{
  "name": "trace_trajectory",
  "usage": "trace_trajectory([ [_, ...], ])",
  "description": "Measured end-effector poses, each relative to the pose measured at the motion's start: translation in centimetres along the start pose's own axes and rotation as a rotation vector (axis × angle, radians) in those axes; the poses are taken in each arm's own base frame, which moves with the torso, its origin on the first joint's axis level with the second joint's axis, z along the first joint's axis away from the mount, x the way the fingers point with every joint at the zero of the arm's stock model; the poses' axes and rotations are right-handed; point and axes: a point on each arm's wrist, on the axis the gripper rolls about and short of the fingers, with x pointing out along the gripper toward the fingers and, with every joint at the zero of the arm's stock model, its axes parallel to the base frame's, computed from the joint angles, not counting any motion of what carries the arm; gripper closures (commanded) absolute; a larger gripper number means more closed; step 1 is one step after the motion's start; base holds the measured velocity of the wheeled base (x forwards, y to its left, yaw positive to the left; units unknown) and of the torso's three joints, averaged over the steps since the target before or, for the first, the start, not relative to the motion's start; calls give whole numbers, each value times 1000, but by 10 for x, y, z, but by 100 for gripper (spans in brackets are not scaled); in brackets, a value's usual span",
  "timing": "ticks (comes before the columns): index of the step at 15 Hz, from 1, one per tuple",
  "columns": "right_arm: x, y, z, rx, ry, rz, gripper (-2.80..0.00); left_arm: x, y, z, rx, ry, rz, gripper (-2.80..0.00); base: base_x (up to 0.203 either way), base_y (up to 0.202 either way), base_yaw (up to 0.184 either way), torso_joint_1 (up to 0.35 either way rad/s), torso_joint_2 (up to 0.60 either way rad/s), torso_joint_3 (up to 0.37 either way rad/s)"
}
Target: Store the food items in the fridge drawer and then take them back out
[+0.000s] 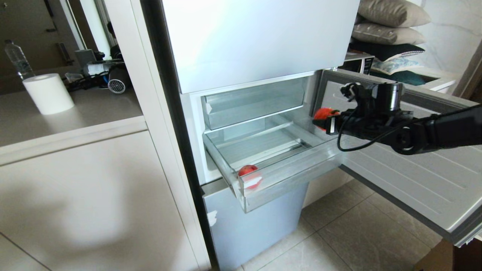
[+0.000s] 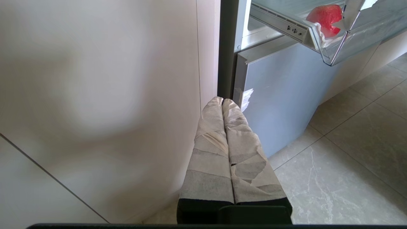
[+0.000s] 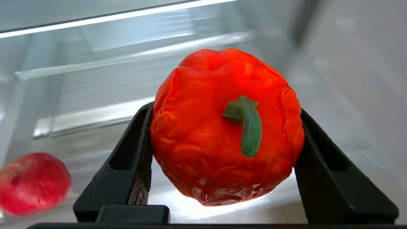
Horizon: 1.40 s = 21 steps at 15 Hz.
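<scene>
My right gripper (image 1: 323,119) is shut on a wrinkled red pepper (image 3: 227,127) with a green stem, held between both black fingers (image 3: 133,159) over the right end of the pulled-out fridge drawer (image 1: 286,175). The pepper (image 1: 324,114) shows red at the gripper's tip. A small round red fruit (image 1: 250,175) lies in the drawer's front left corner, also seen as the red fruit (image 3: 31,183) and the red fruit (image 2: 326,17). My left gripper (image 2: 222,101), its fingers wrapped in pale tape, hangs shut and empty low beside the cabinet.
The open fridge door (image 1: 406,165) stands right under my right arm. A shallower clear tray (image 1: 256,103) sits above the drawer. A pale blue-grey lower panel (image 1: 256,226) is below it. A paper roll (image 1: 48,93) and a bottle (image 1: 17,58) stand on the counter at left.
</scene>
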Motion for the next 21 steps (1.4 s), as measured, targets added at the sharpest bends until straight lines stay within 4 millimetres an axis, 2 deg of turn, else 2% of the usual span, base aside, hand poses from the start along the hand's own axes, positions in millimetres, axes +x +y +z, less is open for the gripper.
trace_trajectory([
  [3, 29, 31, -8, -19, 3, 77, 0, 0, 0, 0, 0, 0, 0, 0, 0, 0, 0, 0, 0, 0],
  [6, 52, 51, -17, -28, -2, 95, 0, 0, 0, 0, 0, 0, 0, 0, 0, 0, 0, 0, 0, 0],
  [9, 72, 63, -27, -38, -16, 60, 0, 0, 0, 0, 0, 0, 0, 0, 0, 0, 0, 0, 0, 0],
  [13, 90, 65, -34, -42, -33, 54, 0, 0, 0, 0, 0, 0, 0, 0, 0, 0, 0, 0, 0, 0],
  [14, 94, 65, -37, -42, -29, 53, -280, 0, 0, 0, 0, 0, 0, 0, 0, 0, 0, 0, 0, 0],
  [21, 104, 63, -48, -39, -6, 49, -280, 0, 0, 0, 0, 0, 0, 0, 0, 0, 0, 0, 0, 0],
])
